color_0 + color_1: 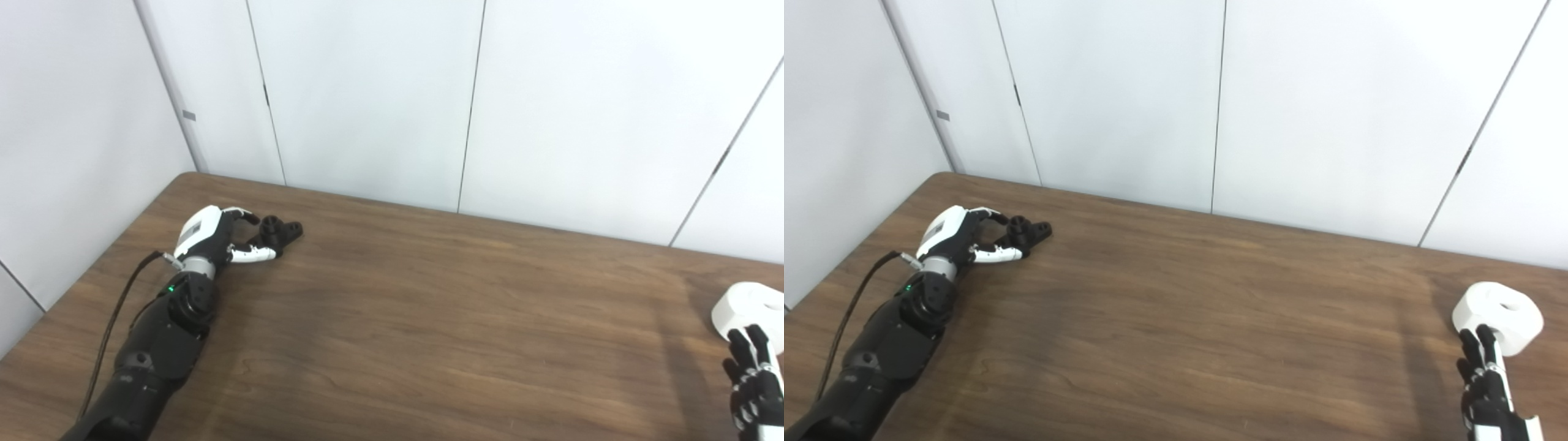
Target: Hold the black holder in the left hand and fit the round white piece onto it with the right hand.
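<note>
1. Left hand [961, 237] lies at the far left of the table [1176, 318]; its fingers curl around the near end of the black holder [1029, 231], touching it, though whether the grasp is firm I cannot tell; the holder rests on the wood.
2. Right hand [1488, 386] stands at the near right corner, fingers spread and pointing up, holding nothing; its fingertips [1479, 340] overlap the near side of the round white piece [1500, 315], and I cannot tell whether they touch it.
3. Both parts sit well apart, at opposite sides of the table; neither looks lifted yet.
4. Risks, as I judge them: the holder, gripped only at one end, could twist or slip on lifting; the white piece, smooth and wide, could be pushed away or tipped if the spread fingers close off-centre; its hole could then miss the holder.
</note>
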### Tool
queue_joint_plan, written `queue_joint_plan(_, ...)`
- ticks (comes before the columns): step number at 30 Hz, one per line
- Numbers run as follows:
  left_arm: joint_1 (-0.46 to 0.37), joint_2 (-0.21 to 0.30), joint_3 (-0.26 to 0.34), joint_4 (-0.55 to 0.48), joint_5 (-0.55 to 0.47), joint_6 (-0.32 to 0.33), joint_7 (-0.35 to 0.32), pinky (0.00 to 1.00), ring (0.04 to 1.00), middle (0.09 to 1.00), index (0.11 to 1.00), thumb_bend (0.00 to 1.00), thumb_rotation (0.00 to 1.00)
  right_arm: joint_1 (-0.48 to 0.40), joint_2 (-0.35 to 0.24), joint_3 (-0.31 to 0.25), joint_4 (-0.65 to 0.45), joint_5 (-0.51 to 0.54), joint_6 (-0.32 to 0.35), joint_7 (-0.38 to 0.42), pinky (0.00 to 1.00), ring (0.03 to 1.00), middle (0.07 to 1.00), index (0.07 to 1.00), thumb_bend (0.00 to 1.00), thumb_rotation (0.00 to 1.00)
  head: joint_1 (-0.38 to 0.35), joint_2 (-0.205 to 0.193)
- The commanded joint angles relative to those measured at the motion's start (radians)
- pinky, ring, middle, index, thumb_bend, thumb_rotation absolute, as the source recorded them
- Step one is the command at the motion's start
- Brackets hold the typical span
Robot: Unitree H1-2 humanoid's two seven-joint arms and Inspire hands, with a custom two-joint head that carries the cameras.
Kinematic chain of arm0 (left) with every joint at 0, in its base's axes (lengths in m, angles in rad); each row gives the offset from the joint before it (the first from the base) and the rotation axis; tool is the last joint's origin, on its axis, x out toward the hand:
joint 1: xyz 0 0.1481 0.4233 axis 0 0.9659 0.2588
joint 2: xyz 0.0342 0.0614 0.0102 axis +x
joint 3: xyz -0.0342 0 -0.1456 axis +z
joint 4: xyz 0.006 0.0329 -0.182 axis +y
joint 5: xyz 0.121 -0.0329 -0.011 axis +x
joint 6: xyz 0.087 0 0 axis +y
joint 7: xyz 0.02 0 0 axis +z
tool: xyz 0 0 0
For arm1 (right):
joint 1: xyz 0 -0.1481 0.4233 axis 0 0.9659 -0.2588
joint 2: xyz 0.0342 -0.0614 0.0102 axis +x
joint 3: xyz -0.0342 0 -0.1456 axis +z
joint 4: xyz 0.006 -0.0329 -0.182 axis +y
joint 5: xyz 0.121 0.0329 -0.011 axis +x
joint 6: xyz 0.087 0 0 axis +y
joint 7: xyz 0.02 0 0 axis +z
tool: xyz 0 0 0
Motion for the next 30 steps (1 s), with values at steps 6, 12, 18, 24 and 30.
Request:
queue_joint_plan(6, -0.045, 0.043, -0.022, -0.031, 0.034, 0.010, 0.014, 0.93, 0.976, 0.903, 0.704, 0.86, 0.28, 0.082, 0.049, 0.020, 0.078, 0.001, 0.007, -0.009, 1.00, 1.000, 0.969, 1.000, 0.61, 1.00, 0.003, 0.003)
queue_joint_plan(12, -0.047, 0.044, -0.031, -0.025, 0.041, 0.015, 0.013, 0.92, 0.967, 0.891, 0.698, 0.85, 0.26, 0.084, 0.046, 0.020, 0.076, 0.022, 0.011, 0.001, 1.00, 1.000, 0.977, 1.000, 0.60, 0.99, 0.001, 0.010)
queue_joint_plan(18, -0.051, 0.034, 0.000, -0.018, 0.008, 0.123, -0.028, 0.85, 0.931, 0.847, 0.714, 0.84, 0.29, 0.086, 0.044, 0.019, 0.069, 0.018, 0.028, -0.002, 1.00, 1.000, 0.974, 1.000, 0.62, 0.98, 0.001, 0.010)
queue_joint_plan(24, 0.041, 0.044, 0.074, -0.065, -0.013, 0.175, 0.011, 0.86, 0.965, 0.928, 0.704, 0.81, 0.24, 0.076, 0.038, 0.018, 0.085, 0.023, 0.018, 0.004, 1.00, 1.000, 0.970, 1.000, 0.62, 0.97, 0.017, 0.011)
queue_joint_plan(30, 0.042, 0.044, 0.069, -0.097, 0.004, 0.137, 0.042, 0.84, 0.946, 0.908, 0.719, 0.83, 0.24, 0.064, 0.045, 0.023, 0.100, 0.000, 0.016, -0.007, 1.00, 1.000, 0.975, 1.000, 0.62, 0.99, 0.001, 0.003)
